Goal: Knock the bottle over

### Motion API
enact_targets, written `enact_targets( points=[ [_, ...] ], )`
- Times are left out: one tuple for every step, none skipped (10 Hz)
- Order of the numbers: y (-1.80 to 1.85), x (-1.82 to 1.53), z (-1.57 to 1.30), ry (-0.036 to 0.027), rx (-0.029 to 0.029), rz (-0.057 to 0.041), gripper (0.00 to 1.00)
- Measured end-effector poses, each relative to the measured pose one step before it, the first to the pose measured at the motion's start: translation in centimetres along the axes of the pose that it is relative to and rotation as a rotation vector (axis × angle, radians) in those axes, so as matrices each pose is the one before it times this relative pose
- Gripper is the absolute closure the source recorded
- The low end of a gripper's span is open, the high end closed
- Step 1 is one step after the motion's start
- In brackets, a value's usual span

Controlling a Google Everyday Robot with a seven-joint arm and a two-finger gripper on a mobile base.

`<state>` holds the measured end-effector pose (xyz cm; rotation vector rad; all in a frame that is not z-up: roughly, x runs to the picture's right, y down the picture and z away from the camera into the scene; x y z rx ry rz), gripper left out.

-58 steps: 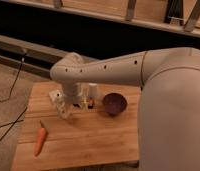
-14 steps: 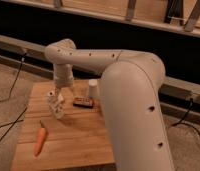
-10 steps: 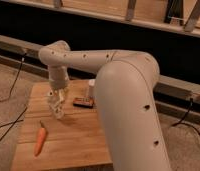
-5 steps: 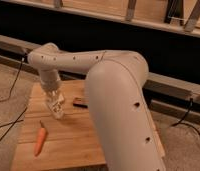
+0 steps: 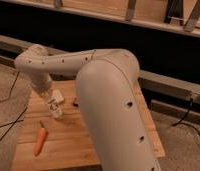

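A small whitish bottle (image 5: 56, 109) with a dark label stands on the left part of the wooden table (image 5: 68, 145), close to upright. My gripper (image 5: 50, 96) hangs from the white wrist well above the table. My big white arm (image 5: 110, 95) sweeps in from the lower right and covers the middle and right of the table.
An orange carrot (image 5: 39, 140) lies near the table's front left. A small dark object (image 5: 75, 102) peeks out beside the arm, right of the bottle. Black cables (image 5: 5, 125) run on the floor at the left. A dark rail crosses behind.
The arm's elbow has swung further left over the table and the forearm hides more of it. The gripper has moved with the arm and shut; the bottle still stands in the same place.
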<state>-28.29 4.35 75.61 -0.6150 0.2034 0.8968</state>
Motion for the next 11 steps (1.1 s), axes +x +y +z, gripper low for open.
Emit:
enact_targets(
  points=[
    [0.896, -0.619, -0.009, -0.01701, 0.01454, -0.04419, 1.00],
    [0.456, -0.464, 0.160, -0.01306, 0.01159, -0.03435, 1.00],
    [0.400, -0.642, 0.306, -0.01813, 0.01226, -0.04144, 1.00],
    [0.188, -0.440, 0.389, -0.01048, 0.00783, -0.02792, 1.00],
    [-0.059, -0.571, 0.493, -0.01387, 0.01401, -0.03354, 1.00],
    [-0.114, -0.115, 0.136, -0.00348, 0.00486, -0.00777, 1.00],
    [-0.185, 0.002, 0.082, -0.00147, 0.00472, -0.00276, 1.00],
    [-0.338, 0.234, 0.036, 0.00083, 0.00641, 0.00141, 1.00],
    [-0.265, 0.288, 0.008, 0.00382, 0.00508, 0.00571, 0.98],
    [-0.178, 0.250, -0.048, 0.00397, 0.00328, 0.00607, 0.95],
    [-0.023, 0.018, 0.020, 0.00045, 0.00037, 0.00092, 0.94]
  ],
)
